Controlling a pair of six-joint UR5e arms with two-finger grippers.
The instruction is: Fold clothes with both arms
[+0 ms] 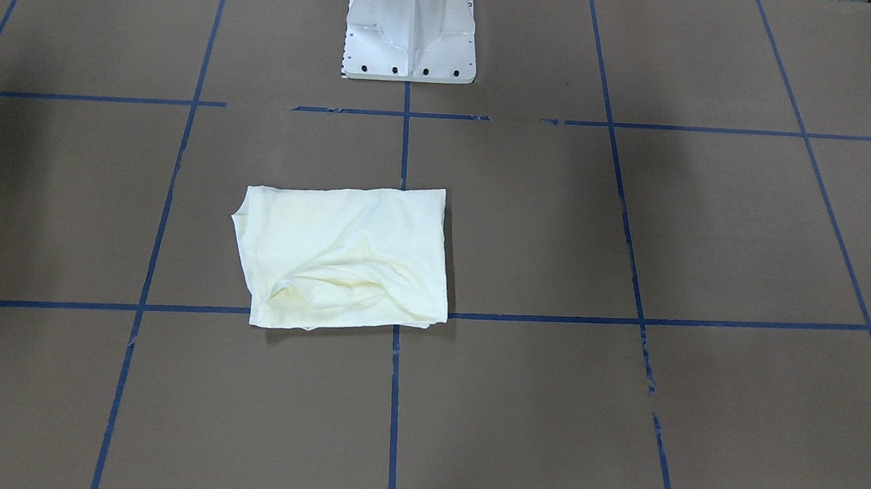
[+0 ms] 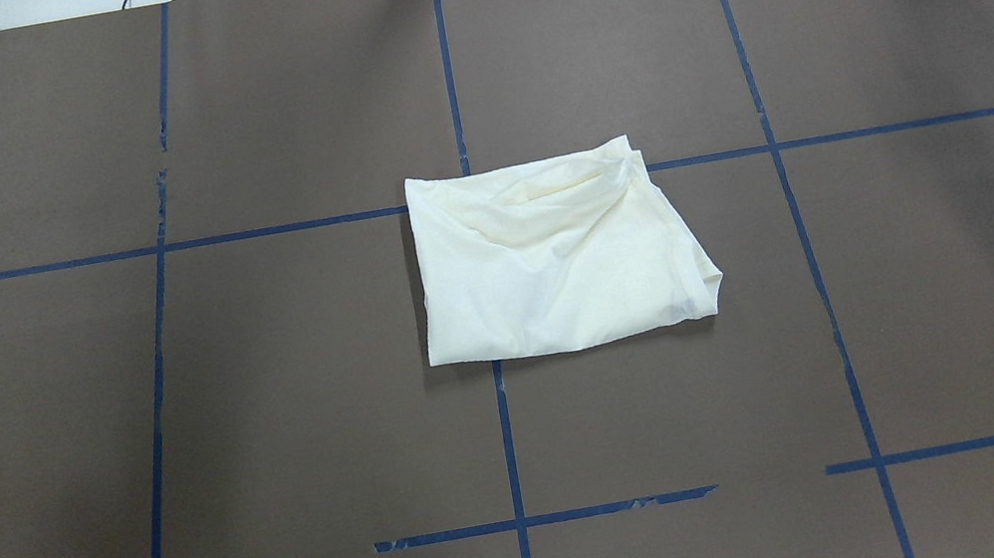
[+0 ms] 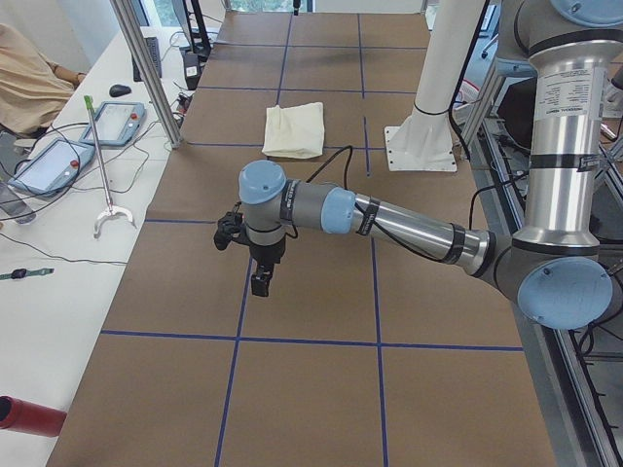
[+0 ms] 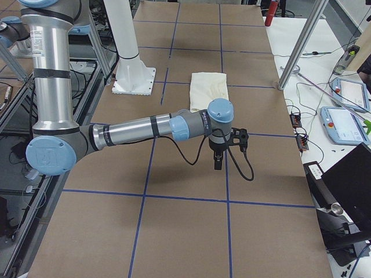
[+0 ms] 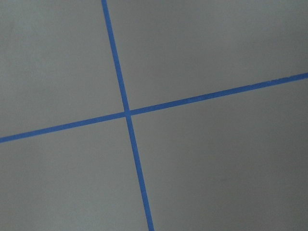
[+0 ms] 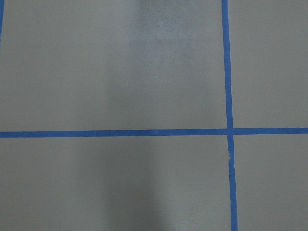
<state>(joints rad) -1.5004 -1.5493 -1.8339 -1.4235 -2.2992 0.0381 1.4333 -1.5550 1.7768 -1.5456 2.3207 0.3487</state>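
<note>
The cream T-shirt (image 1: 344, 258) lies folded into a compact rectangle on the brown table, plain side up, near the middle; it also shows in the overhead view (image 2: 554, 254) and both side views (image 3: 295, 129) (image 4: 210, 90). No print shows. My left arm's gripper (image 3: 261, 282) hangs over bare table far from the shirt, toward the left end. My right arm's gripper (image 4: 218, 162) hangs over bare table toward the right end. Both show only in side views, so I cannot tell whether they are open or shut. Neither touches the shirt.
The white pedestal base (image 1: 411, 27) stands behind the shirt. Blue tape lines (image 2: 508, 439) grid the table. Tablets and cables (image 3: 58, 156) lie on a side bench past the table's far edge. Metal posts (image 4: 298, 49) stand there too.
</note>
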